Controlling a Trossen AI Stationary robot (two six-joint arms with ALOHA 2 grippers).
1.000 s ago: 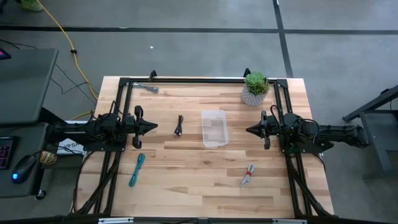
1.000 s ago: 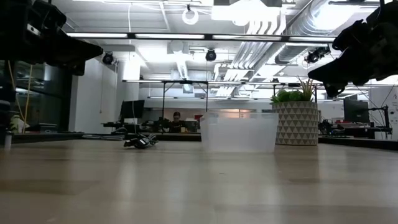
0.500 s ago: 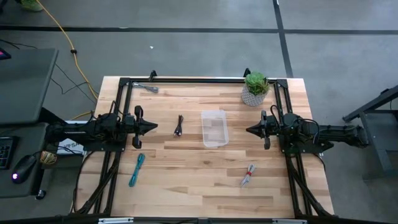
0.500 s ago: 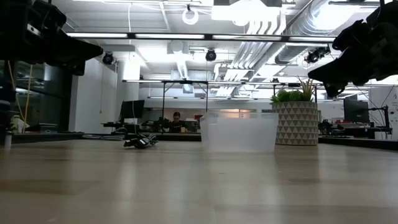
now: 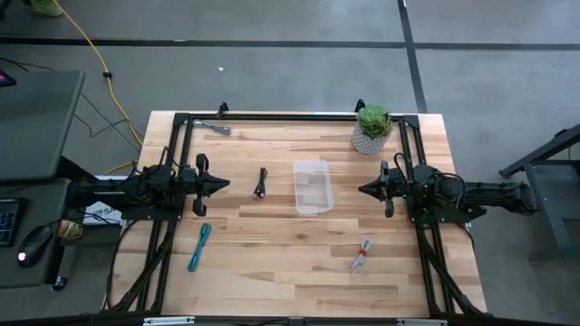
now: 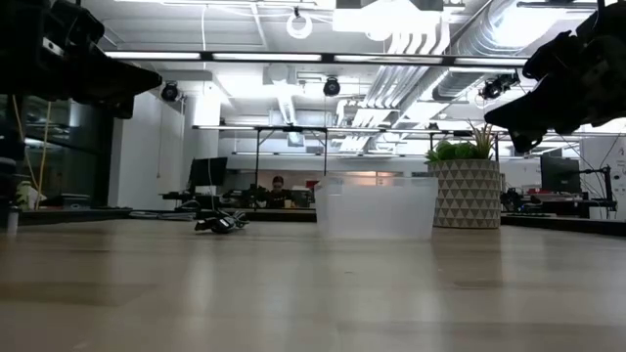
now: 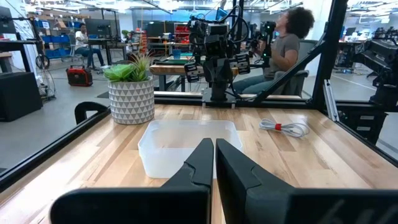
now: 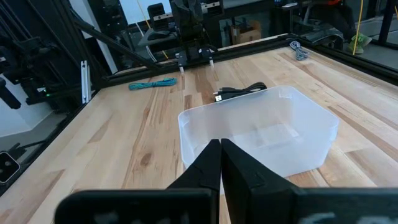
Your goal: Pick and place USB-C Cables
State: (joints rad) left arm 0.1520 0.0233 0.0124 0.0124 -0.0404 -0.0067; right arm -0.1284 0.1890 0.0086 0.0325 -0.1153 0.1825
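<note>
Four USB-C cables lie flat on the wooden table: a black one [image 5: 261,183] left of the clear tub [image 5: 312,186], a teal one [image 5: 198,246] at the near left, a red-and-white one [image 5: 362,254] at the near right, and a silvery grey one [image 5: 217,127] at the far left corner. My left gripper [image 5: 227,185] hangs shut above the table's left side, pointing level toward the tub. My right gripper [image 5: 361,189] hangs shut on the right side, facing it. Neither holds anything; in the wrist views the fingers [image 7: 214,149] [image 8: 219,152] close on nothing.
A potted plant [image 5: 372,129] stands at the far right corner. A black frame [image 5: 290,116] runs along the table's far and side edges. A yellow cord [image 5: 91,45] lies on the floor. People sit in the room beyond the table [image 7: 280,43].
</note>
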